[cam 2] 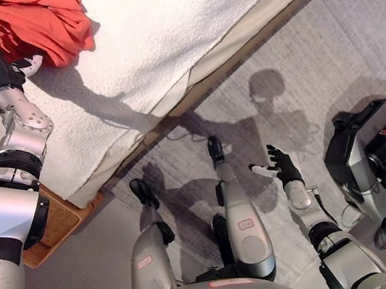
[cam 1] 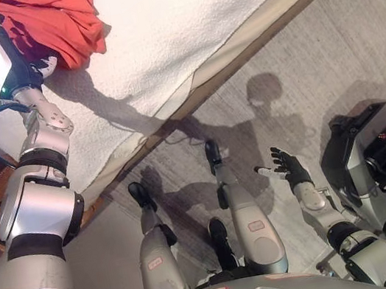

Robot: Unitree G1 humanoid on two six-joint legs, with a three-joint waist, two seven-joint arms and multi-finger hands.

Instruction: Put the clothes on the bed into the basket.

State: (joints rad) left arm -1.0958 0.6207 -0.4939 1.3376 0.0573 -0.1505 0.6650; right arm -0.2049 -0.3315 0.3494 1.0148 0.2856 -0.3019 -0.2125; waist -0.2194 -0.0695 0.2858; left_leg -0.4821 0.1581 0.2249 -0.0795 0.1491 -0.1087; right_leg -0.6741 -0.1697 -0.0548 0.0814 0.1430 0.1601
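Observation:
An orange-red garment (cam 1: 44, 21) lies bunched on the white bed (cam 1: 193, 17) at the top left. My left hand (cam 1: 23, 66) is against the garment's lower edge, with the cloth lying over part of it. A brown woven basket (cam 2: 57, 222) shows at the left by the bed's corner, mostly hidden behind my left arm. My right hand (cam 1: 287, 169) is open and empty, held over the grey floor at the lower right.
The bed's edge (cam 1: 249, 37) runs diagonally from the upper right to the lower left. A black device with cables (cam 1: 382, 156) stands on the floor at the far right. Grey wood-look planks cover the floor.

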